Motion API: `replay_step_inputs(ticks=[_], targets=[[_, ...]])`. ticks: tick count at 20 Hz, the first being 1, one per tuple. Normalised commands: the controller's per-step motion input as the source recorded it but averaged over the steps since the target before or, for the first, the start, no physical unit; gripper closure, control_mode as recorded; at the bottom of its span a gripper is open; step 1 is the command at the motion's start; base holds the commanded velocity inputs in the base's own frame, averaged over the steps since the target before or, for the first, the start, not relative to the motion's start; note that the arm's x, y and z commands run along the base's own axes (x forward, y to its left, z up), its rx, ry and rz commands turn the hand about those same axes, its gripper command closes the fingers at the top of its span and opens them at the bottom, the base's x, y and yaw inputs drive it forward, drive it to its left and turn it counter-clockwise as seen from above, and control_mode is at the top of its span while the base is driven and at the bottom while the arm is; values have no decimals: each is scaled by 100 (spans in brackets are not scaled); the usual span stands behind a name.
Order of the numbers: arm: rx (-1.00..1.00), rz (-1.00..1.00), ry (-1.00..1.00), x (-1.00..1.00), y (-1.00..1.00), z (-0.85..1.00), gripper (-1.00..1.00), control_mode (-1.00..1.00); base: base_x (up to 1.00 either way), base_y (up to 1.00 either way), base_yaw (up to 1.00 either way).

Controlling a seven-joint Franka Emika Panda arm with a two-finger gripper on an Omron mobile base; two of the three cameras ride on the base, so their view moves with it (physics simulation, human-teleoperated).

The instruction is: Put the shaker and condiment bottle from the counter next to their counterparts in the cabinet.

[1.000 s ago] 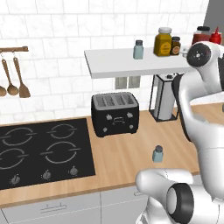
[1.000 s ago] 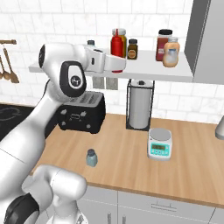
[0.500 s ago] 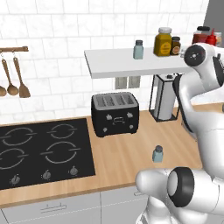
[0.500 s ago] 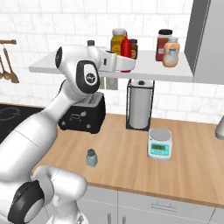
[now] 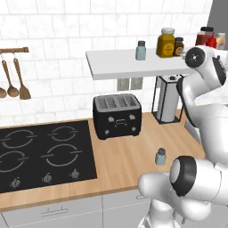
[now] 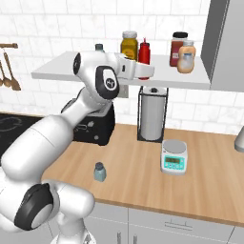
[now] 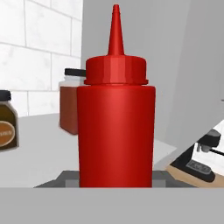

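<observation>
My gripper [image 6: 145, 67] is shut on the red condiment bottle [image 6: 144, 51], holding it upright just over the white cabinet shelf [image 6: 71, 72], between the yellow jar [image 6: 128, 45] and the red-filled jar [image 6: 178, 47]. In the hand view the condiment bottle [image 7: 116, 131] stands in the gripper [image 7: 116, 176]. The peach bottle [image 6: 186, 57] stands further right. One shaker [image 6: 99, 172] [image 5: 160, 156] sits on the wooden counter [image 6: 143, 183]. Its matching shaker [image 5: 140, 50] [image 6: 99, 47] stands on the shelf [image 5: 116, 67] to the left.
A black toaster [image 5: 117, 116] and a paper-towel holder [image 6: 152, 112] stand under the shelf, and a small scale [image 6: 174, 156] sits on the counter to the right. A brown jar [image 5: 179, 46] stands by the yellow jar [image 5: 165, 42]. The hob [image 5: 40, 156] lies at the left. A grey cabinet wall [image 6: 224, 43] closes the shelf's right end.
The arm has carried the red condiment bottle to the right along the shelf, from beside the yellow jar toward the red-filled jar. The grip has stayed shut.
</observation>
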Motion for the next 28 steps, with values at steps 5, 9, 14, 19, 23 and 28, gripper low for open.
replay_step_inputs(ticks=[5, 9, 14, 19, 23, 28], targets=[[0, 0, 0, 18, -25, 0, 100, -100, 0, 0, 0], [0, 0, 0, 25, -15, -12, 100, -100, 0, 0, 0], [-1, 0, 0, 22, -15, -34, 100, -100, 0, 0, 0], [0, 0, 0, 19, -20, -22, 100, -100, 0, 0, 0], [0, 0, 0, 24, -15, -15, 100, -100, 0, 0, 0], [-1, 0, 0, 44, -15, -39, 100, -100, 0, 0, 0]])
